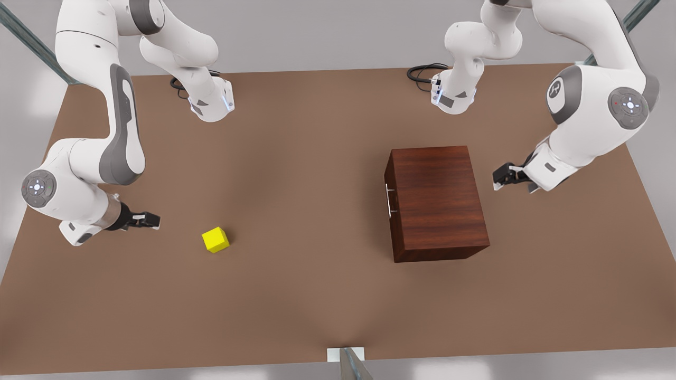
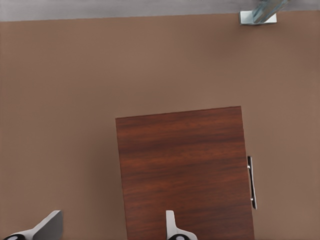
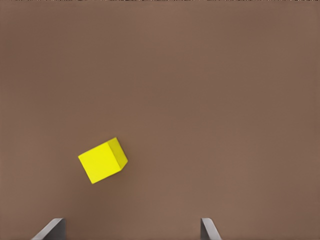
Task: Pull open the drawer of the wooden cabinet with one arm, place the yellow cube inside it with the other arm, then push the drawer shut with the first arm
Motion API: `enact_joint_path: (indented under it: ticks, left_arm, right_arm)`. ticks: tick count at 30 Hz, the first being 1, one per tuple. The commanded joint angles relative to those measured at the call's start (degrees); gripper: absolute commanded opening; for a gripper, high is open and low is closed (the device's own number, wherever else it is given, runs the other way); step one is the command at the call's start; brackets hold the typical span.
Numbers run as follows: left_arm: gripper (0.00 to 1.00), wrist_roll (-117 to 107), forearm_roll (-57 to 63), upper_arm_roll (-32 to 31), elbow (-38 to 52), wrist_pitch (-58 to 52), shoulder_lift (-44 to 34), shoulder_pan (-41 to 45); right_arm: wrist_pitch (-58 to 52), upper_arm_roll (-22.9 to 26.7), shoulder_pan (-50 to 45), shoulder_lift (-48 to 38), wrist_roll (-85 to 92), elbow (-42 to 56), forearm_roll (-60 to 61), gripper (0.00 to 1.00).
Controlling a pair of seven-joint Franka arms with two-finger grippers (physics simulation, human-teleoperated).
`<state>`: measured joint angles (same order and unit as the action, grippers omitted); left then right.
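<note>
From the wooden cabinet (image 1: 437,203), closed drawer (image 1: 390,198) facing the front view's left, I see the right tool (image 1: 153,220) well apart on that side, fingers spread, empty, the yellow cube (image 1: 215,239) on the desk (image 1: 296,295) between them. My left tool (image 1: 499,177) hangs just off the cabinet's opposite side, fingers spread, empty.

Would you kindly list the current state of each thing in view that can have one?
Drawer: shut, flush with the cabinet front.
Cabinet: upright on the table, untouched.
Cube: on the table, free, not gripped.
Left claw: open, empty, by the cabinet's side away from the handle.
Right claw: open, empty, near the cube, not touching it.
</note>
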<state>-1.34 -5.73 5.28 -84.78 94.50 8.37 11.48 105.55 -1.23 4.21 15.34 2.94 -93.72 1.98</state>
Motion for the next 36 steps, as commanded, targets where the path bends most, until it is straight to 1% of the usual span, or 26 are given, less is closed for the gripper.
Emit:
enact_joint_path:
  ticks: [1,4,5,6,7,9,12,13,15,17,19,23,27,31,36]
  left_arm:
    - [1.0,-4.2,-0.07,-0.01,0.06,2.62,-0.02,0.12]
    - [1.0,-4.72,0.46,-0.01,-0.56,2.88,0.33,2.22]
    - [1.0,-8.23,3.08,-0.1,-1.0,2.36,2.09,5.03]
    - [1.0,-12.88,7.31,-0.18,-0.74,2.1,3.31,10.65]
    - [1.0,-18.69,7.31,-0.36,0.14,-0.01,4.54,13.91]
    - [1.0,-34.66,7.4,-0.36,0.32,0.07,7.53,22.07]
    - [1.0,-51.29,7.23,-0.36,4.19,0.51,12.54,28.24]
    - [1.0,-51.92,7.4,-0.36,4.19,0.6,13.42,29.03]
    - [1.0,-61.05,10.04,-0.27,3.66,1.91,17.29,31.67]
    - [1.0,-68.62,12.49,-0.27,3.66,3.32,20.45,34.04]
    - [1.0,-70.73,14.78,-0.27,3.4,6.22,22.74,34.83]
    - [1.0,-70.73,19.97,-0.27,1.11,7.1,24.06,35.45]
    - [1.0,-70.47,20.23,-0.27,0.94,8.16,25.11,35.54]
    - [1.0,-68.53,24.27,-0.27,0.5,8.33,25.38,35.54]
    - [1.0,-69.24,24.28,-0.27,-1.0,10.79,26.43,35.8]
  right_arm:
    - [0.97,0.0,0.0,-0.04,0.84,0.03,0.05,1.0]
    - [0.97,0.0,0.0,-0.04,0.84,0.03,0.05,1.0]
    - [0.97,0.0,0.0,-0.04,0.58,0.03,0.05,1.0]
    - [0.97,0.0,0.09,-0.04,0.49,0.12,0.05,1.0]
    - [0.97,0.09,0.27,-0.22,0.32,0.2,0.05,1.0]
    - [0.71,0.09,0.09,-0.48,0.32,1.79,0.13,1.0]
    - [-8.52,0.18,0.18,-1.89,0.58,1.88,0.13,1.0]
    - [-8.52,0.09,-0.08,-2.24,0.32,1.35,0.22,1.0]
    - [-8.08,0.09,-0.08,-4.26,0.05,-1.99,0.22,1.0]
    - [-8.52,0.09,-0.08,-4.09,0.05,-1.99,0.22,1.0]
    - [-8.43,0.09,-0.08,-3.82,0.05,-1.82,0.22,1.0]
    - [-8.08,0.0,-0.17,-3.29,0.05,-1.64,0.31,1.0]
    - [-7.99,0.0,-0.17,-3.21,0.14,-1.64,0.31,1.0]
    - [-8.08,0.0,-0.17,-3.21,0.14,-1.64,0.22,1.0]
    - [-8.08,0.0,-0.08,-3.21,0.14,-1.55,0.22,1.0]
